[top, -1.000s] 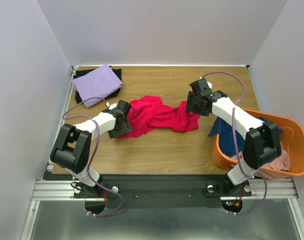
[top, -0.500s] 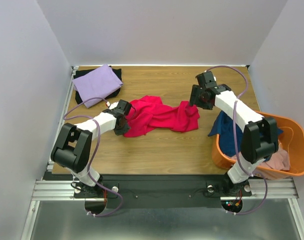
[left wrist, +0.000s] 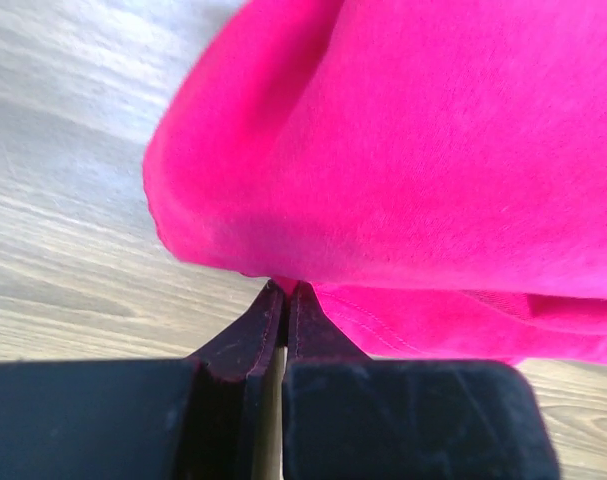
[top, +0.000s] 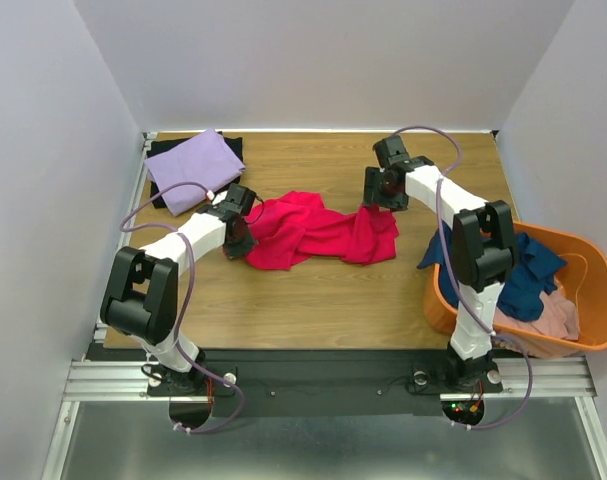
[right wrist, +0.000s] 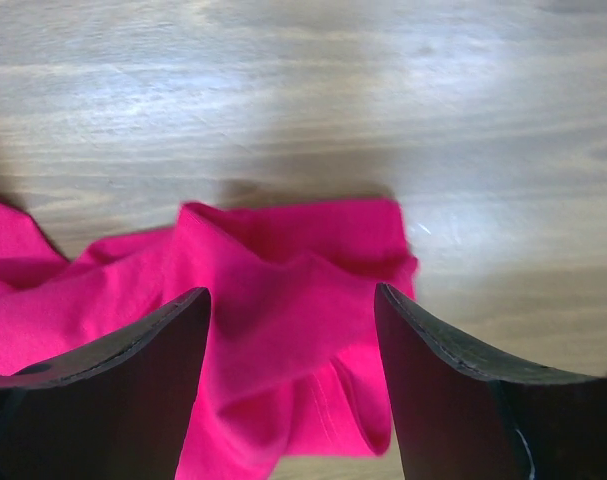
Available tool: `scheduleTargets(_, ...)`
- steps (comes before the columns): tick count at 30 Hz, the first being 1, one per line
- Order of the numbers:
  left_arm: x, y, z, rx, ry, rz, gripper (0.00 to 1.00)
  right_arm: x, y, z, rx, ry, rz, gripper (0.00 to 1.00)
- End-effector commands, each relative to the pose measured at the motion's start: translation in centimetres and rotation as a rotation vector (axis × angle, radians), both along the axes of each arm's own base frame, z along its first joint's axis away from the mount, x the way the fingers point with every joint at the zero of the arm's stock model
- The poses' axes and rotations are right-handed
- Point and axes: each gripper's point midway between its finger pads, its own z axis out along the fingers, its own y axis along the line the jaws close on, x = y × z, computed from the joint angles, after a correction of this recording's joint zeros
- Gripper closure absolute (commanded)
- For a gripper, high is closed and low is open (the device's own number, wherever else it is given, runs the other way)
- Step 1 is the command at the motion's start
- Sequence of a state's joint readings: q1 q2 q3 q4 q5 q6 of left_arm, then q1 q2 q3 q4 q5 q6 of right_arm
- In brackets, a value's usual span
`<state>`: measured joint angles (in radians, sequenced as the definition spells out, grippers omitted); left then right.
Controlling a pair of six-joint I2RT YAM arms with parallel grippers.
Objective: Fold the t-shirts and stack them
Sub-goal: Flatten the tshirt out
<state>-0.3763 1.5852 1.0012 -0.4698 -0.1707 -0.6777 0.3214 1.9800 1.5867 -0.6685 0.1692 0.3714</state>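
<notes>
The crimson-pink t-shirt [top: 318, 230] lies crumpled in a long band across the middle of the bench [top: 313, 300], well apart from every edge. The left gripper [top: 245, 238] sits at its left end. In the left wrist view its jaws are pressed together with a fold of the shirt's hem nipped at their tips [left wrist: 285, 290], and bare wood shows to the left. The right gripper [top: 373, 203] is over the shirt's right end with its jaws spread wide. The right wrist view shows the shirt's bunched corner [right wrist: 313, 260] between the two fingers (whether they touch the cloth I cannot tell), with bare wood beyond it.

A broad strip of bare wood runs along the near edge in front of the shirt, and another lies between the shirt and the far wall.

In the far left corner the folded lavender t-shirt [top: 193, 168] rests on the black t-shirt [top: 235, 150], close to the bench's left edge.

The orange tub [top: 595, 300] fills the near right corner. The navy blue t-shirt [top: 528, 270] spills over its rim, and the dusty pink t-shirt [top: 561, 320] lies inside.
</notes>
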Motion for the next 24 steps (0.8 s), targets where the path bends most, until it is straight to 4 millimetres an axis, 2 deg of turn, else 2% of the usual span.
scheduleTargets(1,0.6,0.4,2.2,-0.007,-0.034,-0.001,1.00,2.6,1.9,1.7,0.069,-0.071,0.066,0.27)
scheduleTargets(3,0.7,0.5,2.3,-0.017,-0.033,0.002,1.00,3.0,2.2,1.0,0.070,-0.059,0.073,0.28)
scheduleTargets(4,0.8,0.7,2.4,-0.020,-0.035,0.008,1.00,3.0,2.2,0.0,0.066,-0.039,0.074,0.27)
scheduleTargets(7,1.3,0.8,3.2,-0.037,-0.052,0.017,1.00,3.0,2.7,-0.3,0.092,-0.023,0.090,0.33)
scheduleTargets(11,2.3,1.7,5.1,-0.051,-0.092,0.038,1.00,2.6,2.8,0.3,0.113,-0.019,0.110,0.56)
scheduleTargets(12,2.6,2.0,5.5,-0.055,-0.101,0.045,1.00,2.6,2.8,1.0,0.115,-0.031,0.112,0.73)
scheduleTargets(13,2.9,2.2,6.1,-0.061,-0.115,0.048,1.00,2.4,2.8,1.2,0.117,-0.031,0.111,0.81)
scheduleTargets(14,3.1,2.5,6.6,-0.064,-0.124,0.053,1.00,2.3,2.9,1.9,0.125,-0.041,0.115,0.93)
scheduleTargets(15,3.4,2.7,7.1,-0.063,-0.133,0.054,1.00,2.1,2.8,2.2,0.127,-0.041,0.118,0.98)
scheduleTargets(17,3.7,3.1,8.1,-0.066,-0.154,0.055,1.00,2.0,2.8,3.4,0.138,-0.059,0.114,1.00)
scheduleTargets(20,4.3,4.9,10.1,-0.077,-0.196,0.091,1.00,1.8,2.9,6.9,0.162,-0.129,0.111,0.99)
scheduleTargets(21,4.4,5.7,10.6,-0.082,-0.208,0.100,1.00,1.7,2.9,8.0,0.169,-0.151,0.113,1.00)
scheduleTargets(22,4.6,6.4,11.4,-0.087,-0.231,0.112,1.00,1.5,2.8,10.1,0.179,-0.194,0.117,1.00)
scheduleTargets(23,4.7,8.2,12.4,-0.084,-0.261,0.155,1.00,1.5,2.7,11.6,0.182,-0.227,0.116,1.00)
scheduleTargets(24,4.9,9.1,13.3,-0.076,-0.285,0.161,1.00,1.3,2.6,12.7,0.183,-0.252,0.119,0.99)
